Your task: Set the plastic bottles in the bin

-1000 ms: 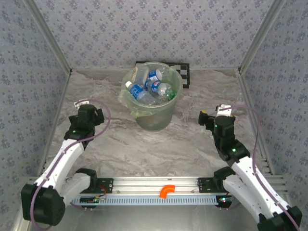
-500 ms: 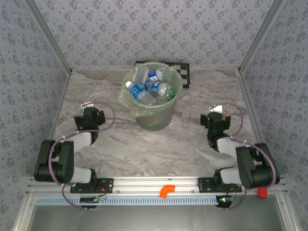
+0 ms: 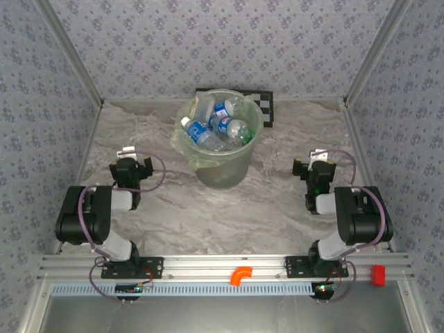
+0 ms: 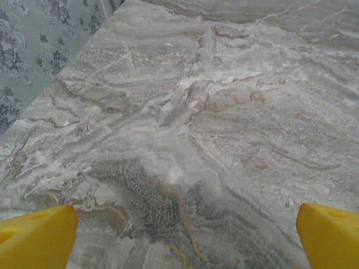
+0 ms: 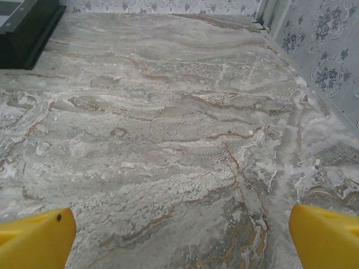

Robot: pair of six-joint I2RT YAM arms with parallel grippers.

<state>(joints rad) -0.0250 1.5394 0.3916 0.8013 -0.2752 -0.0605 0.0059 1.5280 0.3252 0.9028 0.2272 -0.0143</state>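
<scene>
- Left jaws spread wide and empty, yellow fingertips (image 4: 35, 236) framing the bare marbled tabletop (image 4: 185, 129).
- Right jaws likewise spread and empty, fingertips (image 5: 328, 238) low over the tabletop.
- Left arm (image 3: 90, 218) and right arm (image 3: 357, 218) sit folded, well apart from the bin (image 3: 229, 170).
- The plastic bottles (image 3: 202, 132) lie piled inside the bin, which stands at the far middle of the tabletop.

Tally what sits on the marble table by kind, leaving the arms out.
Bin: 1
Plastic bottles, all piled inside the bin: 4 at least; the heap hides any more
Checkered board behind the bin: 1
Total: 6 at least
</scene>
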